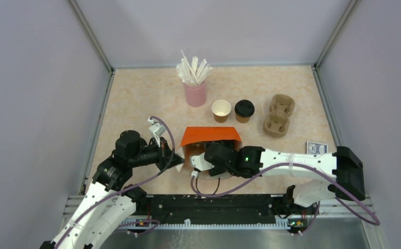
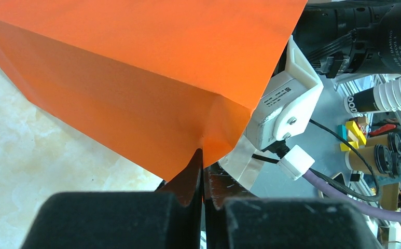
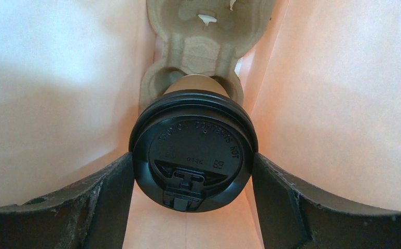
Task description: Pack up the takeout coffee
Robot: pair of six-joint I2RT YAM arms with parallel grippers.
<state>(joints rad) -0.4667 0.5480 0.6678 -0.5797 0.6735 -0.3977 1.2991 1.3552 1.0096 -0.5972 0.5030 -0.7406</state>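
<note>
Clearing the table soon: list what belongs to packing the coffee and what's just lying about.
Job: gripped lidded cup, table lidded cup, open cup, orange bag, bagged carrier.
Lying about: straw cup, spare carrier, blue box.

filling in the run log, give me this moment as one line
left hand: pinching orange bag rim | right hand: inside bag, clamping lidded cup in pulp carrier | on table: open cup, second lidded cup

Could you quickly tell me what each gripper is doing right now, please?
Left gripper: closed, pinching the bag's edge.
Right gripper: holding a lidded cup inside the bag.
</note>
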